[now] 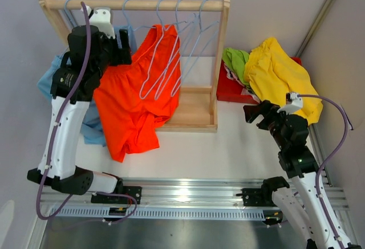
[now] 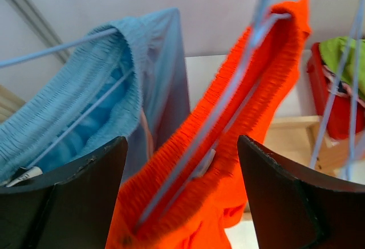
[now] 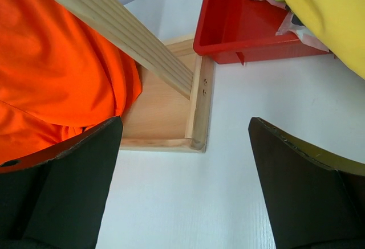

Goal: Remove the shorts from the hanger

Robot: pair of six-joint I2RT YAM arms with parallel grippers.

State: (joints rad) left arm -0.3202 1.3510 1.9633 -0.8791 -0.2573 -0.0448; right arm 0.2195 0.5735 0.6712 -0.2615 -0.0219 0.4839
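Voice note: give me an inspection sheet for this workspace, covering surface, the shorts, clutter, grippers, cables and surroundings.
Surface: white table, carrying a wooden rack and a red plastic bin.
Job's things: orange-red fabric shorts and light blue fabric shorts hang on the rack; yellow shorts and lime green shorts are heaped in the bin.
Clutter: empty pale blue wire hangers on the rack.
Grippers: left gripper open, fingers either side of the orange waistband; right gripper open above the table, holding nothing.
Cables: purple cable along the left arm, second purple cable looping off the right arm.
Surroundings: grey walls; metal rail at the near edge.
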